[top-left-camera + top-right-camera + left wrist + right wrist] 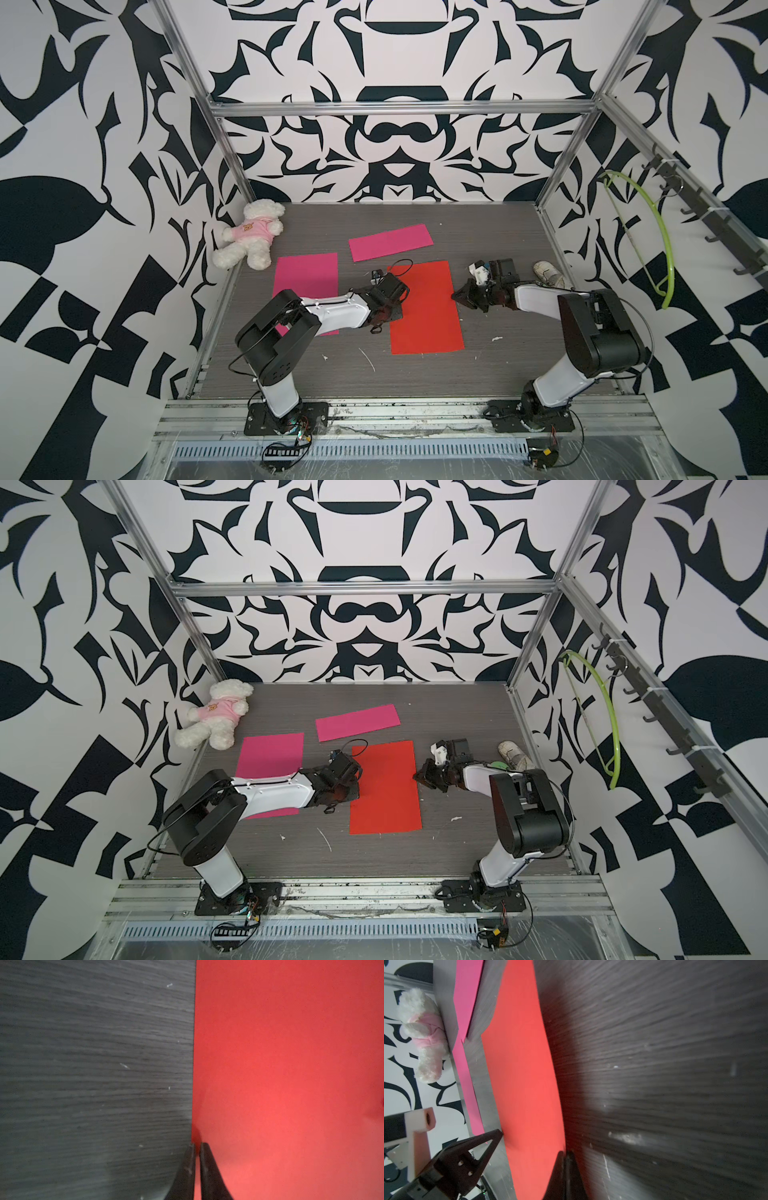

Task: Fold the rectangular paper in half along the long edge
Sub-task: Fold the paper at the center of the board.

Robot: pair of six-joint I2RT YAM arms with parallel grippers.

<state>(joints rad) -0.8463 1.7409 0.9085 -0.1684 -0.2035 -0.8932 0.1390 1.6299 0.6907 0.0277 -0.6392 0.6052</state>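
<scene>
Red rectangular sheet of paper lies flat at the middle of the dark wood-grain table, its long axis running near to far and its short ends pointing at the far wall and the near rail. We find the left gripper at its left long edge and the right gripper at its right long edge, equally close, jaws all but closed. Whether either pinches the sheet we cannot tell. We judge that one long edge must cross sideways to the other.
</scene>
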